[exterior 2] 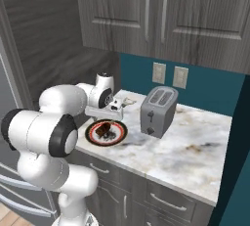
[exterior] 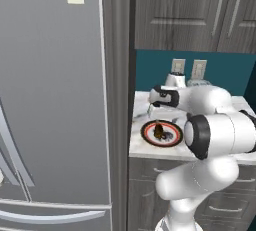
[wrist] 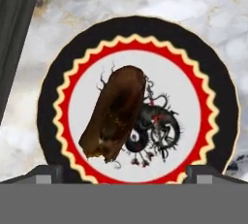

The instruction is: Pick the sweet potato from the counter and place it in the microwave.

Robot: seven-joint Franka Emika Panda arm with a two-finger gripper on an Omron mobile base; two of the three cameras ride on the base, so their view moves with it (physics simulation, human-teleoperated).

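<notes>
Pretty much nothing done yet on this one. The sweet potato point(wrist: 115, 114) is lying on the plate point(wrist: 220, 121), the red-and-black rimmed one, which sits on the bench point(exterior 2: 195, 146) near its left end, right by the fridge point(exterior: 55, 100). Toaster point(exterior 2: 157, 110) is just beside the plate on the other side.

The hand point(wrist: 123, 169) hangs right above the plate looking straight down at the potato, released, fingers spread wide, one tip point(wrist: 46, 172) at each bottom corner of the hand view. Nothing between them, and it's not touching the potato as far as I can tell.

So what's left is basically everything: come down, clamp the potato (it lies at a slant to the fingers, so maybe a wrist turn first), lift it, and carry it to the microwave. Looks like that will need a swing or a drive.
</notes>
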